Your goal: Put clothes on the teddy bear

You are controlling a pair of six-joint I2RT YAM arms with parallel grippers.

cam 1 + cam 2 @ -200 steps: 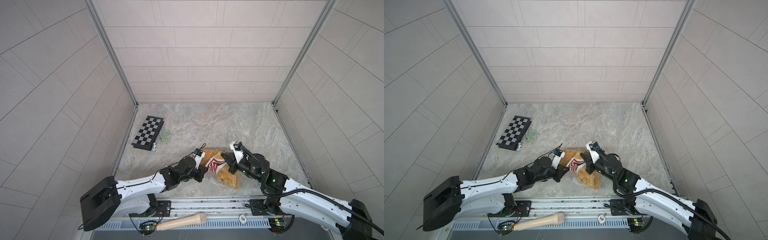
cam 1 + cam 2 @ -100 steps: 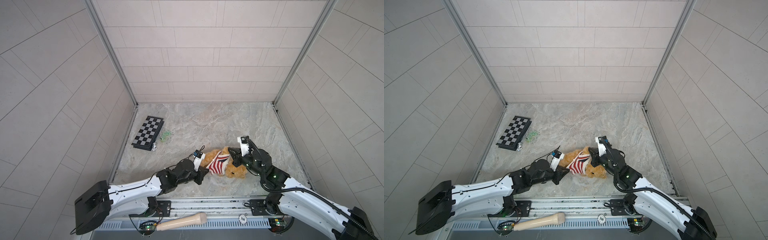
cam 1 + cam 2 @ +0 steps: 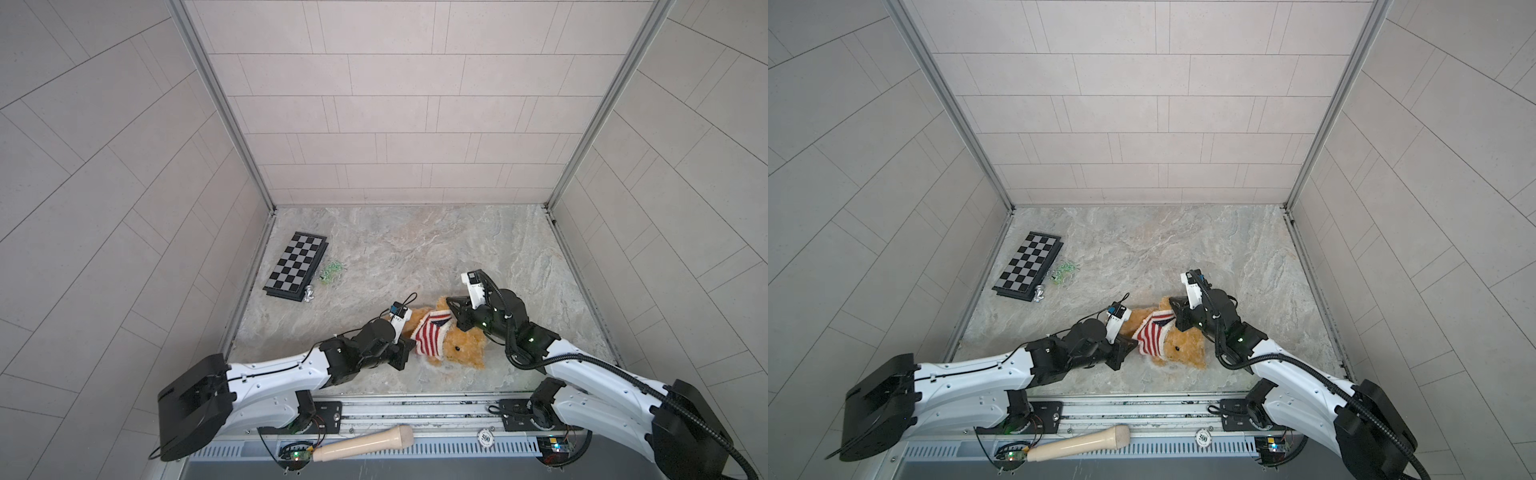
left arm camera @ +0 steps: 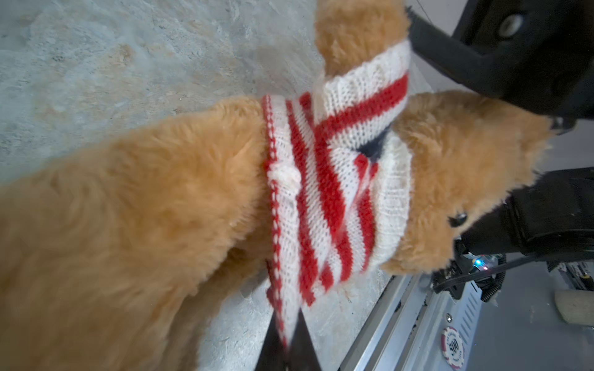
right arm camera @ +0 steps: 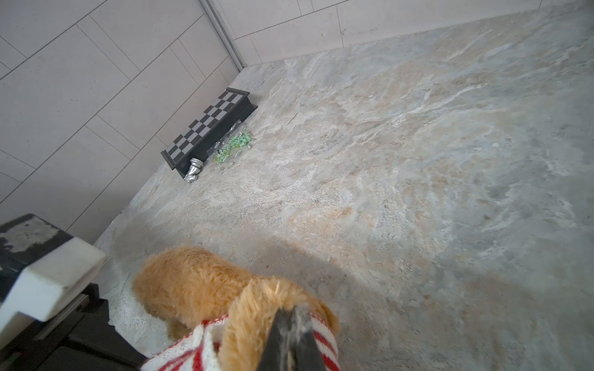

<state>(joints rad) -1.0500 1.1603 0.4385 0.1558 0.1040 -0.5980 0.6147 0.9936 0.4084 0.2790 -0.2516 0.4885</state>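
In both top views the teddy bear [image 3: 461,347] [image 3: 1183,347] lies across the marbled table [image 3: 415,257], close to its front edge. It sits between the two grippers, well apart from the chessboard [image 3: 297,266]. Compared with one second earlier, the striped area of the sweater [image 3: 430,338] [image 3: 1152,334] is larger. The left gripper [image 3: 411,349] [image 3: 1131,345] has stayed in about the same place, and so has the bear. This indicates that the garment is being drawn down the torso. The right gripper [image 3: 455,316] [image 3: 1177,316] sits at the bear's upper side. In the left wrist view the collar circles the neck below the head of the bear [image 4: 144,192], and one arm passes through a sleeve. The hem of the sweater [image 4: 321,180] stops at the chest, so the belly and legs remain bare golden-brown fur. The hem runs between the closed jaws of the left gripper [image 4: 284,350], which are clamped on it. In the right wrist view the jaws of the right gripper [image 5: 291,321] stand almost together at the bear's furry paw, apparently pinching the paw beyond the sleeve. The second arm is not visible, so dressing is judged to be incomplete.
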